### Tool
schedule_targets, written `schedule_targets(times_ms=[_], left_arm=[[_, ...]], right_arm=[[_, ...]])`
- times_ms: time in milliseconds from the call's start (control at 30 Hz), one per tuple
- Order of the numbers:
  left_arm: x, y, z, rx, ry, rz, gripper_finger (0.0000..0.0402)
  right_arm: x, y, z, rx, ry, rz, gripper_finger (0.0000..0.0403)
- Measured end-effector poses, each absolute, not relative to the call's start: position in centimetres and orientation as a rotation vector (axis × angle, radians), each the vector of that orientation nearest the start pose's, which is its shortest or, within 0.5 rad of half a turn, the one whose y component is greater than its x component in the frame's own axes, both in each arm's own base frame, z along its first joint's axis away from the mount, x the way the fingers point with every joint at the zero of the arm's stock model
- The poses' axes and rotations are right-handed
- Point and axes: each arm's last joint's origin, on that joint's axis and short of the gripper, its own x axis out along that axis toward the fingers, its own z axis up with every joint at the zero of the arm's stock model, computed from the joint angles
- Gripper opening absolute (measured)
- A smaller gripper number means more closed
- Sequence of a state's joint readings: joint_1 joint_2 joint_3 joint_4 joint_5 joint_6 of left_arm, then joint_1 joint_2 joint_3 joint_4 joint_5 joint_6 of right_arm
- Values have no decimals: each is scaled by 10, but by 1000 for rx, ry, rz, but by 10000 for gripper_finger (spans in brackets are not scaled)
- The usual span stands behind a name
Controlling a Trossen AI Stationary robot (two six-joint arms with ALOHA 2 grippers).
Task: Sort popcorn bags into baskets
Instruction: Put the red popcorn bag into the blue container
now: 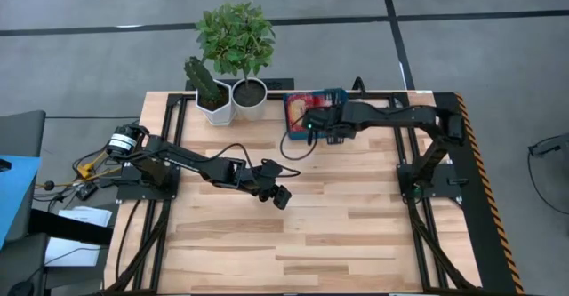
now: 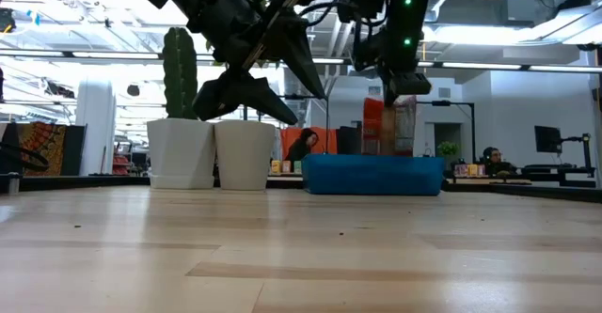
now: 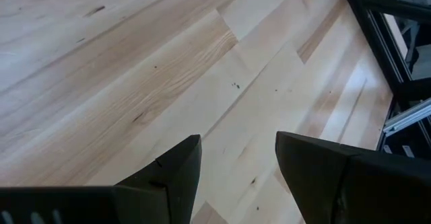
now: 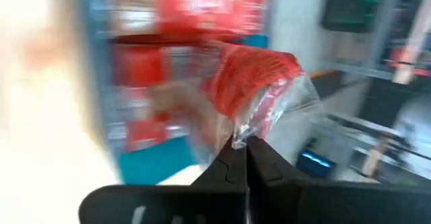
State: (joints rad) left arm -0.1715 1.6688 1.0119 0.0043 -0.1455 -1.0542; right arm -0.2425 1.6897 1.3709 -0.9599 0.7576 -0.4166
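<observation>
Right pincer [image 4: 246, 158] is clenched on the crinkled clear edge of a small red popcorn bag [image 4: 252, 83], pinched at one corner so the packet dangles free and can drop into the tray; judged as the placing step. In the high view the right pincer [image 1: 308, 124] sits upper centre of the frame, directly over the shallow rectangular blue basket [image 1: 289, 134] at the far edge of the pale wooden plank surface [image 1: 356, 225]. In the low view the held bag [image 2: 392, 125] hangs upright right of centre, its lower part behind the basket's blue wall [image 2: 372, 176], so it looks partly lowered in; whether it touches the bottom cannot be told.

More red packets with pale printed centres fill the basket, seen blurred at the left of the right wrist view. No loose bags show on the surface, so the sort looks nearly done.

Left pincer [image 1: 277, 195] waits mid-frame in the high view, above bare wood, released with fingers [image 3: 176, 173] spread and nothing between them.

Two white plant pots [image 1: 233, 102] with a cactus and a leafy plant stand just left of the basket, not part of the job.

The held bag is red with a transparent crimped seal, flat, light and floppy; the thin edge grip could slip.
</observation>
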Motion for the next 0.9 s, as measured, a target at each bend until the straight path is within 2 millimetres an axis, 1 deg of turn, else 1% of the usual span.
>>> schedule_targets(times_ms=[100,233,333,400,567,733,900], left_arm=[[349,-56,206,-911,590,313,183],[349,-56,206,-910,591,312,183],[349,-56,206,-909,590,312,183],[349,-56,206,-909,590,312,183],[347,-56,204,-903,607,325,183],[347,-56,204,-896,603,332,183],[347,-55,204,-893,600,337,183]], right_arm=[[313,-91,258,-627,1469,-522,1],[313,-90,257,-613,1475,-499,2],[310,-92,255,-537,1488,-421,5],[309,-95,252,-512,1486,-400,5],[305,-108,244,-519,1506,-388,5],[295,-119,232,-468,1551,-319,24],[294,-129,231,-471,1531,-337,40]])
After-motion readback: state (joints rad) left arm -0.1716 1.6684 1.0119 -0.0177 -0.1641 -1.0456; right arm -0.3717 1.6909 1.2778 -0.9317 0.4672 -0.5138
